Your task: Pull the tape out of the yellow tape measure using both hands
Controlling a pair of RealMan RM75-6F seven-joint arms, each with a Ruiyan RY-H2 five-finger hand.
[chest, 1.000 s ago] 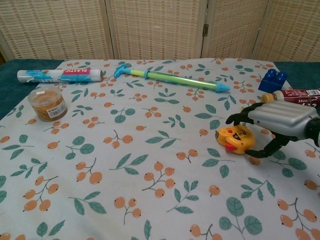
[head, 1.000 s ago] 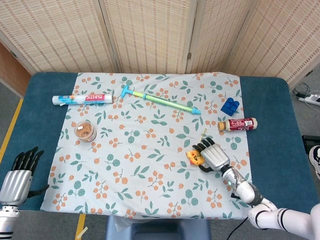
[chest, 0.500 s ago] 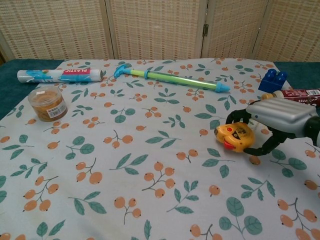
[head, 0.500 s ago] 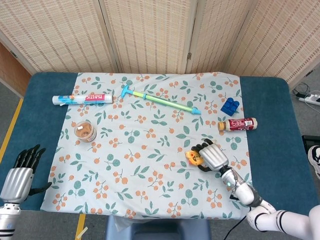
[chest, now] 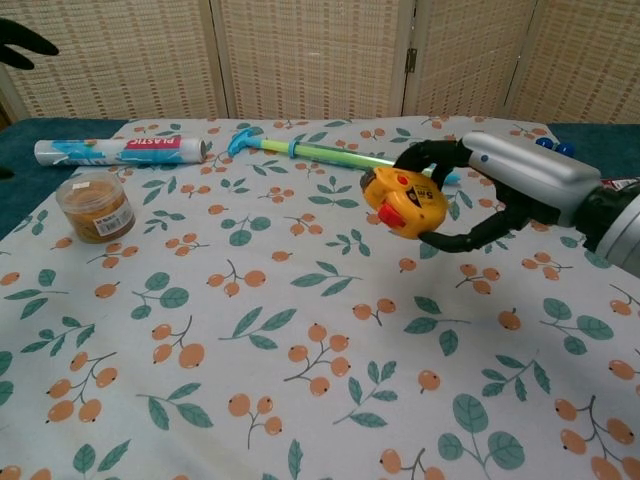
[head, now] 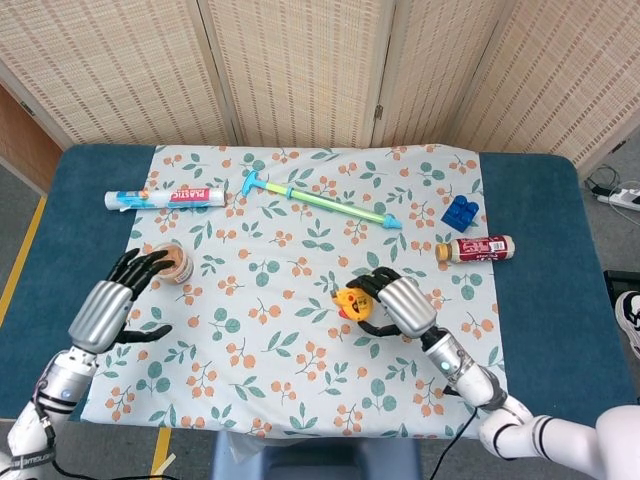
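Since a moment ago, our right hand point(chest: 520, 190) has lifted the tape measure point(chest: 405, 200) off the cloth point(head: 300, 370) and carried it leftward; fingers wrap its body, holding it above the surface point(head: 540, 200). Our left hand point(head: 110, 305) has come in, fingers spread, empty, just beside the jar point(head: 172, 263).

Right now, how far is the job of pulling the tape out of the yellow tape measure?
Done: the right hand grips the yellow tape measure and holds it above the floral cloth. In hand: the left hand is raised over the cloth's left side near the small jar, fingers spread, holding nothing. Left: the left hand is not yet at the measure, and no tape is visible outside the case.
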